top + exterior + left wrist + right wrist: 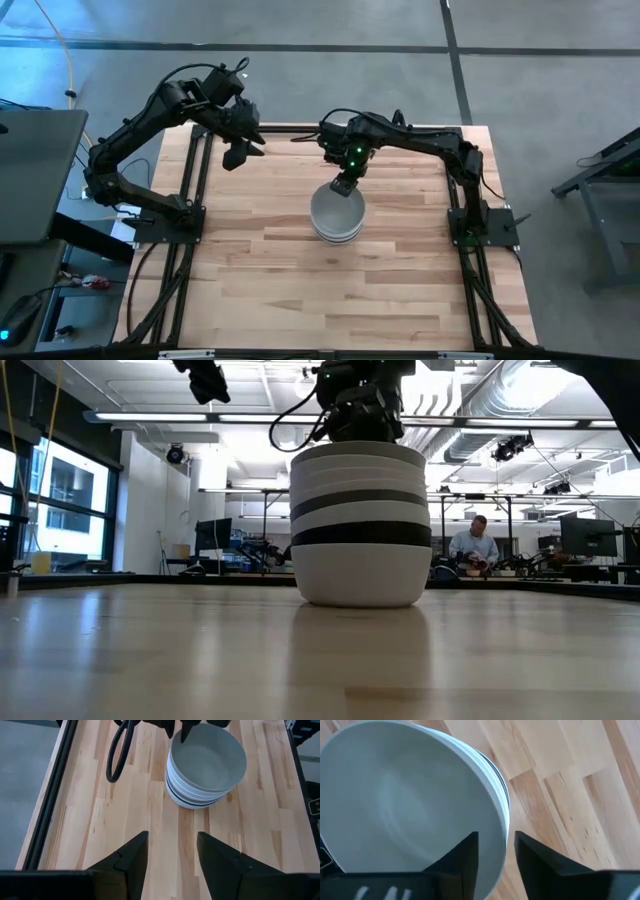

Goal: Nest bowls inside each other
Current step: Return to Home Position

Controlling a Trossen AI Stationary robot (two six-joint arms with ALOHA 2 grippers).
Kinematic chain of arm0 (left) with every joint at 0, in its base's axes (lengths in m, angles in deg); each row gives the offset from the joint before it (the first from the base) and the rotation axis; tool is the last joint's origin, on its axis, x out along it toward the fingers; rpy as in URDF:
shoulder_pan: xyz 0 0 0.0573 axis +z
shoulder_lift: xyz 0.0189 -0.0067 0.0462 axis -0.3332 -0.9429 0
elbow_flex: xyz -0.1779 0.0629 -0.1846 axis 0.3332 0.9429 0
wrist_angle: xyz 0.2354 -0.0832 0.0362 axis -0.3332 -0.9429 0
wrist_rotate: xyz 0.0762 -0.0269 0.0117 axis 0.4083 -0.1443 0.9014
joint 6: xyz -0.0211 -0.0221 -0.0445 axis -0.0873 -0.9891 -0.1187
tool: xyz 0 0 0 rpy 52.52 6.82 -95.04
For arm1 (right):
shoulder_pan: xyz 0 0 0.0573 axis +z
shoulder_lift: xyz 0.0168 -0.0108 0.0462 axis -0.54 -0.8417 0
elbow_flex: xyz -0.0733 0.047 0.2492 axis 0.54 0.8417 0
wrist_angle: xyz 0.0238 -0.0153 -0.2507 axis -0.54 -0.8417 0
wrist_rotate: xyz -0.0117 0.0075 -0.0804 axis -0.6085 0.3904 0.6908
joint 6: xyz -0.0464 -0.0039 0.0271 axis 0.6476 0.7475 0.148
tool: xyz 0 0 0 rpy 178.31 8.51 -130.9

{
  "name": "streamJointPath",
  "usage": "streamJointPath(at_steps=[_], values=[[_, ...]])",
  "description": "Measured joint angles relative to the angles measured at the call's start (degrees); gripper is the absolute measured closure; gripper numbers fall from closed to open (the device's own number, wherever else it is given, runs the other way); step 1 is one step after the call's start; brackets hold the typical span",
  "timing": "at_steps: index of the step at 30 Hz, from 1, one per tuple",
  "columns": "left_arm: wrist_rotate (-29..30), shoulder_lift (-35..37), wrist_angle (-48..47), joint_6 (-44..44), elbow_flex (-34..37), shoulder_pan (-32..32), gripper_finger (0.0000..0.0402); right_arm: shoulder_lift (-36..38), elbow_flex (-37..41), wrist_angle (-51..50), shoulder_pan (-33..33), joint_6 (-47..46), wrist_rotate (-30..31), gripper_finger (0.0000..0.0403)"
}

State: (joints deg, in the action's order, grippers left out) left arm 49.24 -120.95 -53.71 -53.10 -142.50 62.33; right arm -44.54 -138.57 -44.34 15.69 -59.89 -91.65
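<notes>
Bowls, round, smooth and glossy, mostly white with one black and one dark grey band showing, stand nested in one stack (337,213) near the middle of the pale wooden plank table (300,290).

High view: the right gripper (345,185) hangs over the stack's far rim. The left gripper (238,150) waits well apart, raised over the table's far left.

Low view: the stack sits upright and level, with the right gripper just above its top.

Left wrist view: the left fingers (130,860) are spread with nothing between them.

Right wrist view: the right fingers (465,857) are spread, one over the top bowl's hollow and one outside it, so the rim lies under the gap.

Likely risk: a sideways retreat before a lift could hook a finger on that rim, dragging or tipping the stack.
</notes>
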Motion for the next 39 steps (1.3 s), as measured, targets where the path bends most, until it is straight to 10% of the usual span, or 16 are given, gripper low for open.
streamJointPath(at_steps=[11, 27, 32, 39], values=[[-0.46, 0.01, 3.52, 1.92, 8.49, 1.49, 0.0243, 3.90, 0.00, 2.04, 0.80, 3.04, -0.58, 0.0269], [-16.90, 7.12, 24.49, -2.71, 9.34, -8.36, 0.0243, 25.87, 1.61, 15.10, 10.85, 27.57, -2.72, 0.0269], [-14.59, 10.39, 34.80, -4.67, 9.31, -16.50, 0.0243, 35.61, 9.97, 23.00, 11.86, 32.42, -3.07, 0.0269], [4.96, 12.20, 43.09, -3.97, 9.31, -24.92, 0.0243, 51.24, 27.73, 37.03, 8.95, 35.64, -3.03, 0.0269]])
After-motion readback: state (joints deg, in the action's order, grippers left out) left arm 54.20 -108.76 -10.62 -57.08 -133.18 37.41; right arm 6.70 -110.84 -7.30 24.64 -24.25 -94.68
